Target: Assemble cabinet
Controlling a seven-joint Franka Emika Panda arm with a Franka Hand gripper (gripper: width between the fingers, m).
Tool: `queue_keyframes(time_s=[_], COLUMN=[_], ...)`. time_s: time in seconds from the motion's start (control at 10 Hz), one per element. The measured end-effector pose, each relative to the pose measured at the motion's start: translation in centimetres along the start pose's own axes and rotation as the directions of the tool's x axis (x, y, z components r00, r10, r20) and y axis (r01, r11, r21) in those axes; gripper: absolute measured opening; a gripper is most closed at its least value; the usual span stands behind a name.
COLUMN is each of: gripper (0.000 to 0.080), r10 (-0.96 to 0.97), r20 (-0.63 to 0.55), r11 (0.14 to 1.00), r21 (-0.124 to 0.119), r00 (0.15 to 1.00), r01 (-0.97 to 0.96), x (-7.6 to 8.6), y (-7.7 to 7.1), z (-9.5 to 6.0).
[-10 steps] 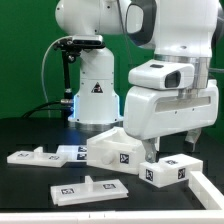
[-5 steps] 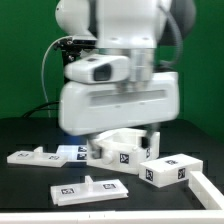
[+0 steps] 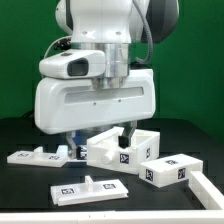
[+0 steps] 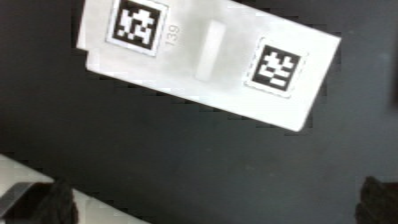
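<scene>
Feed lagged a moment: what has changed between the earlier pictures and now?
The hand has swung toward the exterior view's left, from above the white rectangular block to over the white box-shaped plastic cabinet body. It is open and took hold of nothing. The body, the block and the two flat white panels lie where they were.

The gripper (image 3: 101, 140) has swung from the exterior view's right, above the block (image 3: 165, 170), toward the left. It now hangs over the body (image 3: 118, 152), and the block shows uncovered.
</scene>
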State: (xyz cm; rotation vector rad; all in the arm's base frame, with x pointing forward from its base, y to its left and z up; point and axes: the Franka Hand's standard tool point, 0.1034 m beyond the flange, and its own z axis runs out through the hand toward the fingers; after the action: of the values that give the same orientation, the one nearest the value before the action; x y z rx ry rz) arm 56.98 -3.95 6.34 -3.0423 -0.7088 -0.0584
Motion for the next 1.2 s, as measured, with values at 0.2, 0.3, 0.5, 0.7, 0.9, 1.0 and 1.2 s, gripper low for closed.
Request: queue_keyframes(time_s=[0.2, 0.3, 0.5, 0.7, 0.9, 1.0, 1.2], gripper=[0.0796, 0.0796, 0.0796, 0.0796, 0.0695, 0.0695, 0.0350], r10=[0.010, 0.012, 0.016, 0.015, 0.013, 0.013, 0.013], r20=[-0.043, -0.043, -0.035, -0.030, -0.030, -0.030, -0.030], r11=[0.999, 0.999, 0.999, 0.999, 0.999, 0.999, 0.999], r21=[-0.034, -0.038, -0.033, -0.032, -0.032, -0.031, -0.031], r00=[0.999, 0.999, 0.999, 0.999, 0.999, 0.999, 0.999], r01=[-0.011, -0.014, -0.017, -0.016, -0.014, -0.014, -0.014], x=[-1.3, -2.3, -2.6, -3.2, -3.1, -3.1, -3.1], y=[0.4, 0.7, 1.0, 1.6, 1.5, 1.5, 1.5], z=[2.2, 3.4, 3.7, 3.9, 3.9, 3.9, 3.9])
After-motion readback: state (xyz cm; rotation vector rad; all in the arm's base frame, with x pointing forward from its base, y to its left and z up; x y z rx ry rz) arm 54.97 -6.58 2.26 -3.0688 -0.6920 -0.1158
